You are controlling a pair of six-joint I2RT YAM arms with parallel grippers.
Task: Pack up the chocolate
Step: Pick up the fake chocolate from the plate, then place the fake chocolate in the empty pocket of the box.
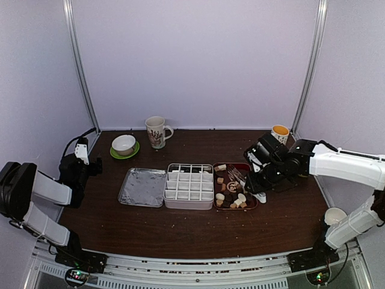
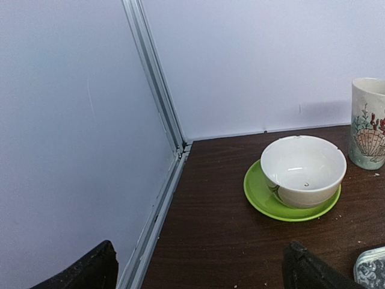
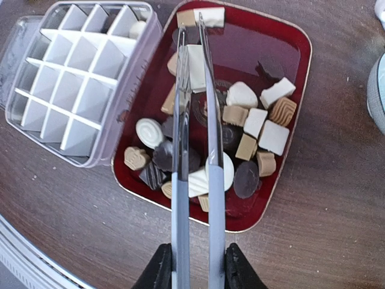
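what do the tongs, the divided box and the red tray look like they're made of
tongs: metal, probably steel; the arms are bright and mirror-like.
divided box: plastic, with a translucent, faintly tinted wall and opaque white dividers; the tray shows dimly through the wall.
red tray: glossy dark red with a thin pale rim, likely plastic or lacquered; the sheen alone does not settle which.

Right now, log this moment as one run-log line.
right gripper: shut on tongs | tongs: over chocolate in red tray | left gripper: open, near bowl
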